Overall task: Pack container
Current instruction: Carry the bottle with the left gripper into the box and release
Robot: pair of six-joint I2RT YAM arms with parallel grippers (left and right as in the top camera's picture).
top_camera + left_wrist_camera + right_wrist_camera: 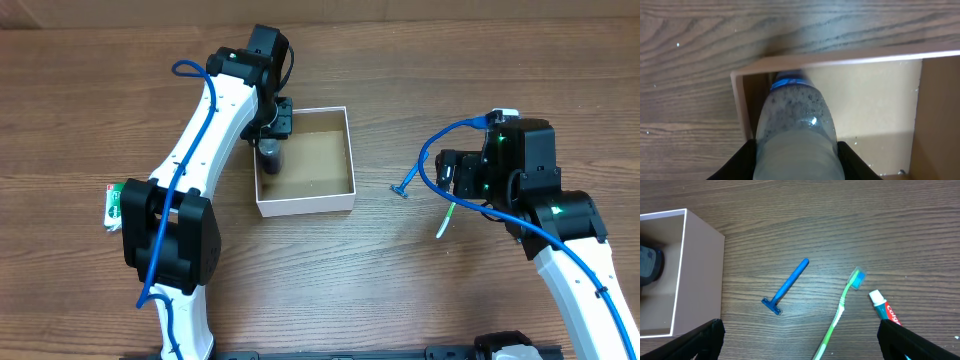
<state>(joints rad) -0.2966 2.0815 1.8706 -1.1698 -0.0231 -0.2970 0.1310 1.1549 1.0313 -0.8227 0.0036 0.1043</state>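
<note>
Container [322,165] holds bottle [795,125] gripped by left claw [796,162]

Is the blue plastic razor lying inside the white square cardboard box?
No, the blue razor lies on the wooden table, outside the box.

table [100,80]: wood grain, matt | container [305,203]: cardbd, white ext, plain brown matt int | bottle [795,115]: clear glossy plastic w/ glint | razor [790,285]: blue smooth plastic | toothbrush [840,310]: green transl. plastic

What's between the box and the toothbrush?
Only the blue razor, lying on the table apart from both the box and the toothbrush. Right wrist view shows it best; overhead agrees.
</note>
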